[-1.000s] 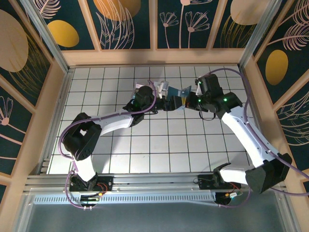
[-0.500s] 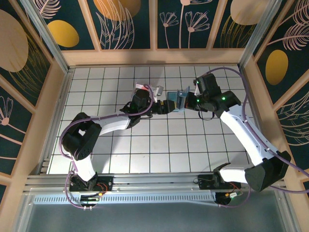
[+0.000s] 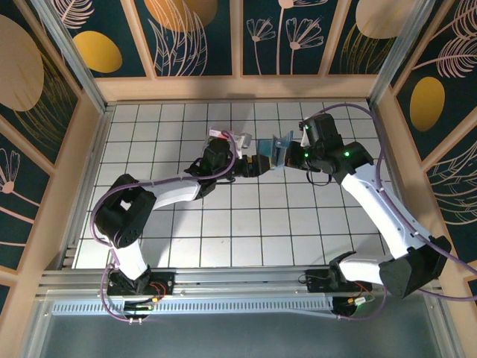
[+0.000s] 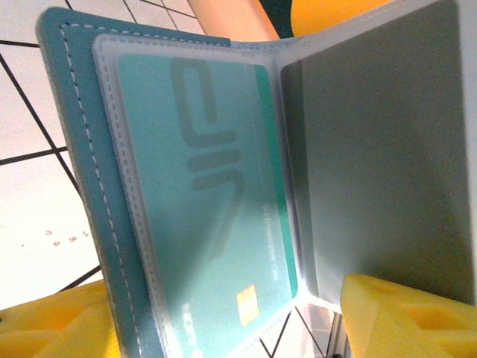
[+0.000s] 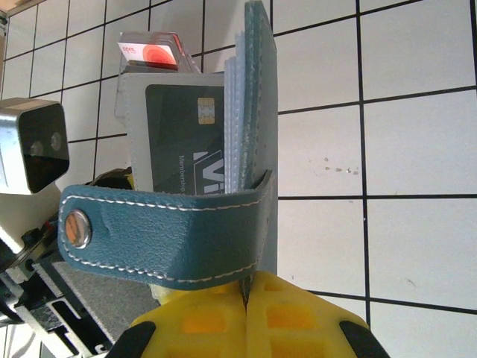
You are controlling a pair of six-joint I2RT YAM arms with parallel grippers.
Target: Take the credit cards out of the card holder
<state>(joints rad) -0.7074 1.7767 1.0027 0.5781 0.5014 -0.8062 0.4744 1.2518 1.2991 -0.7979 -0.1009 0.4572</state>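
The slate-blue card holder (image 3: pixel 282 149) hangs open above the tiles at the middle back. My right gripper (image 3: pixel 293 155) is shut on its cover edge, which runs into the seam between the yellow fingers (image 5: pixel 209 321). In the right wrist view the card holder (image 5: pixel 261 89) stands on edge, its snap strap (image 5: pixel 164 231) curling left, with a dark grey credit card (image 5: pixel 182 134) in a sleeve. My left gripper (image 3: pixel 261 164) is right at the holder. In its wrist view a teal credit card (image 4: pixel 201 209) sits in a clear sleeve, and the open jaws (image 4: pixel 231 309) straddle the sleeve's lower end.
A small clear plastic box (image 5: pixel 149 52) with red showing through lies on the tiles just behind the holder, also visible from above (image 3: pixel 223 136). Wooden walls (image 3: pixel 238 88) close off the back and sides. The white tiled floor (image 3: pixel 246 224) lies between the arms.
The holder went from spread wide to more folded and upright in the right gripper. My left gripper moved down and slightly back from it and its jaws narrowed.
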